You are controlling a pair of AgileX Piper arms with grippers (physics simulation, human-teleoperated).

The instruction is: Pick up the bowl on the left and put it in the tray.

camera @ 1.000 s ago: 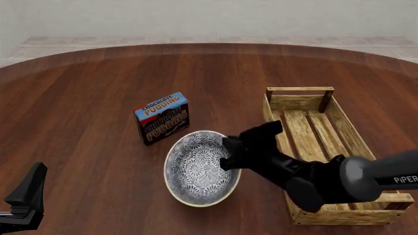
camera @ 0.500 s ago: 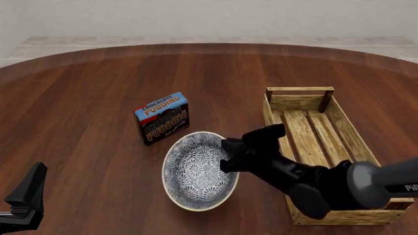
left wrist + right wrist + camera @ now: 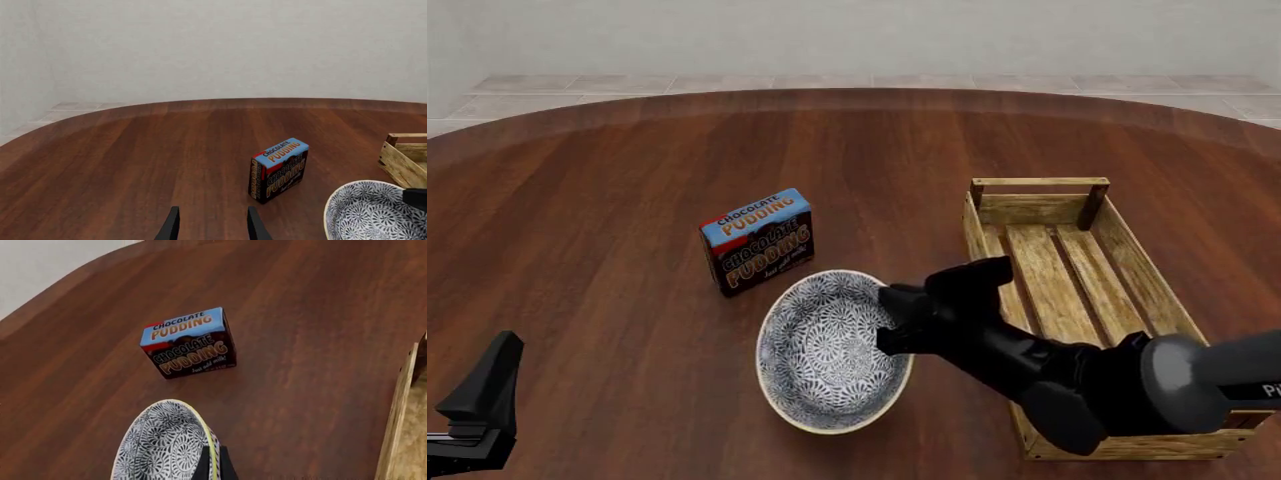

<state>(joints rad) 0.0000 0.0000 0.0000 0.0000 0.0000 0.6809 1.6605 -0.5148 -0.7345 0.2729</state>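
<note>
Bowl (image 3: pixel 831 352) sits near the middle of the tabletop (image 3: pixel 601 200), toward the near edge, tilted with its right rim raised. Chocolate pudding box (image 3: pixel 758 241) stands upright just behind and left of the bowl, close but apart. Tray (image 3: pixel 1077 270) lies right of the bowl, its long side running front to back, nothing in it. Right hand (image 3: pixel 894 320) is between bowl and tray, at the bowl's right rim, fingers either side of the rim; its arm crosses over the tray's near left corner. Left hand (image 3: pixel 478 405) is at the near left corner, well apart from everything.
</note>
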